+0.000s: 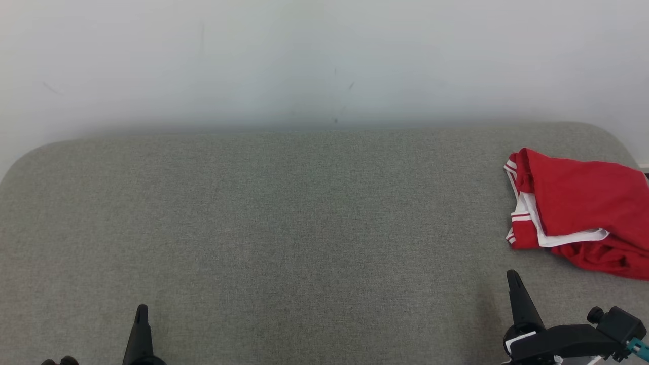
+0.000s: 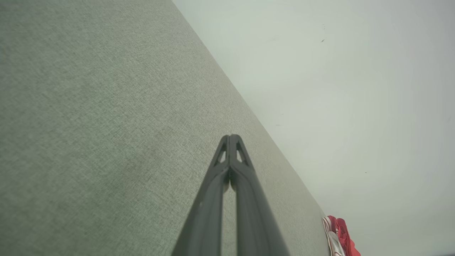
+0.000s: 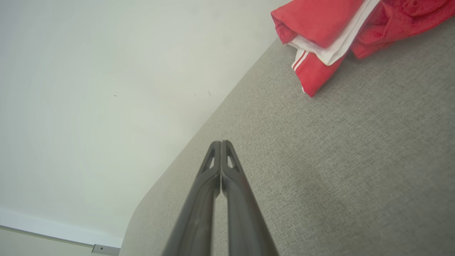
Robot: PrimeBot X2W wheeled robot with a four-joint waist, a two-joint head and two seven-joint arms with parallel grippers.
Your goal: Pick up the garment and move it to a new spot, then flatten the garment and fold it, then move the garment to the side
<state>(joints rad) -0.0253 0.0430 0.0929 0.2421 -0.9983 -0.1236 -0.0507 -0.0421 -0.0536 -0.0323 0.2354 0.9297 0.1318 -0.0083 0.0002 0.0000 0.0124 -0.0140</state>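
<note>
The loosely folded red cloth garment with white trim (image 1: 583, 203) lies far right on the grey fabric-covered table (image 1: 304, 228), so although left claw (image 1: 142, 310) and right claw (image 1: 513, 276) are closed and empty, a careless right-arm sweep could undo its folds.

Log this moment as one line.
item: rumpled red-and-white fabric garment, far right on grey woven surface | left tool: shut, empty | right tool: shut, empty, apart from garment

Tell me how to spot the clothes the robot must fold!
Look at the grey cushioned surface below the pale wall. At its right end, beyond the right pincer, lies the garment. It is rumpled bright red cloth with white stripes; everything around it is plain grey.
</note>
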